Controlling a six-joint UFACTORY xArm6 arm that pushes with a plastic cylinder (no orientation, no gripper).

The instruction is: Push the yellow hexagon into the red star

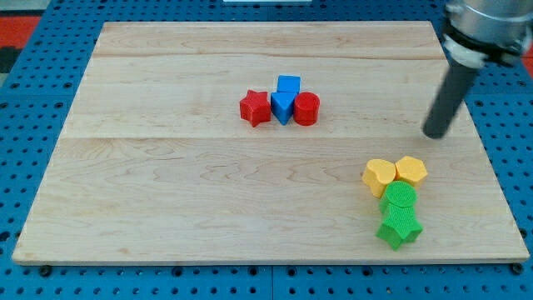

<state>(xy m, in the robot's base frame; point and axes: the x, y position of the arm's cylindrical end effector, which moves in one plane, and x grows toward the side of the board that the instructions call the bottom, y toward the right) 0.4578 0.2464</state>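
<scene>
The yellow hexagon (411, 170) lies at the view's lower right, touching a yellow heart-shaped block (379, 176) on its left. The red star (256, 108) lies near the middle top of the board, far to the hexagon's upper left. My tip (435, 133) is the lower end of the dark rod; it stands just above and to the right of the yellow hexagon, a short gap away, touching no block.
A blue triangle (282, 107), a blue cube (288, 85) and a red cylinder (306, 108) cluster right of the red star. A green cylinder (399, 198) and a green star (399, 227) lie below the yellow blocks. The wooden board (166, 192) ends near them at right and bottom.
</scene>
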